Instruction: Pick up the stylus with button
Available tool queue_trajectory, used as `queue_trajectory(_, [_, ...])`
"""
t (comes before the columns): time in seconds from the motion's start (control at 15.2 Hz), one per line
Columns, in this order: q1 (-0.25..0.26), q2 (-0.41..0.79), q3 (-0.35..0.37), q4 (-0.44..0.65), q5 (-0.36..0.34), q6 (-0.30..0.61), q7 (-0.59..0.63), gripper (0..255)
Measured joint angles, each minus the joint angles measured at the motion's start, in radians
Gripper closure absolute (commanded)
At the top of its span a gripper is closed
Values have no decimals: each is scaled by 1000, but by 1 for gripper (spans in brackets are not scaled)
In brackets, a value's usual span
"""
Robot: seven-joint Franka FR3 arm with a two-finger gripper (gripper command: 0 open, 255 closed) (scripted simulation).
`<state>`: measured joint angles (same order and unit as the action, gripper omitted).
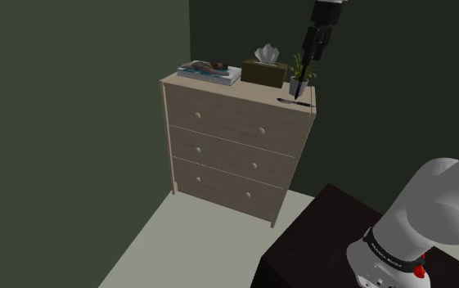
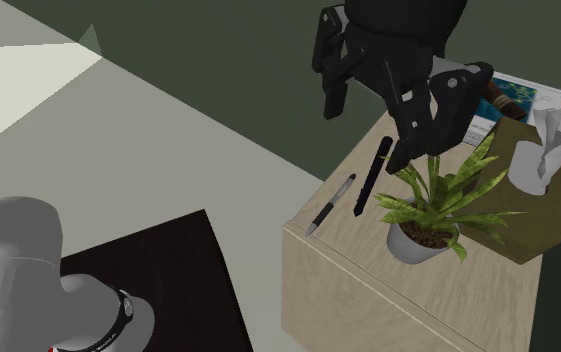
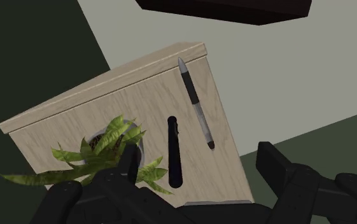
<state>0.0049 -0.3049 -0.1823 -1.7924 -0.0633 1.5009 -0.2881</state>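
A slim all-black stylus [image 3: 172, 153] with a small button bump on its side lies flat on the pale wooden dresser top [image 3: 119, 95], next to a grey-and-black pen [image 3: 196, 105] nearer the dresser's edge. In the second exterior view the black stylus [image 2: 371, 180] lies between the pen [image 2: 330, 204] and the plant. My gripper [image 3: 201, 162] hangs open above the dresser, holding nothing, its fingers [image 3: 130, 159] standing apart on either side of the stylus without touching it. From the side the gripper [image 2: 368, 128] is a little above the stylus. In the shoulder view the gripper [image 1: 308, 57] hovers over the dresser's right end.
A potted green plant [image 2: 423, 215] stands close beside the stylus, right under the hand. A tissue box [image 1: 264, 72] and a book [image 1: 209, 72] sit further along the top. The dresser [image 1: 236, 147] has three drawers and stands against dark green walls. My dark stand [image 1: 334, 237] is below.
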Motion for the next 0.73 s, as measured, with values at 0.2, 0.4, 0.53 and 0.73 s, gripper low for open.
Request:
queue_trajectory(0.2, [-4, 60, -24, 70, 18, -5, -37, 0])
queue_trajectory(0.4, [-6, 58, -27, 34, 19, 30, -42, 0])
queue_trajectory(0.53, [-6, 48, -27, -6, 17, 59, -41, 0])
queue_trajectory(0.73, [-7, 43, -27, -26, 16, 75, -40, 255])
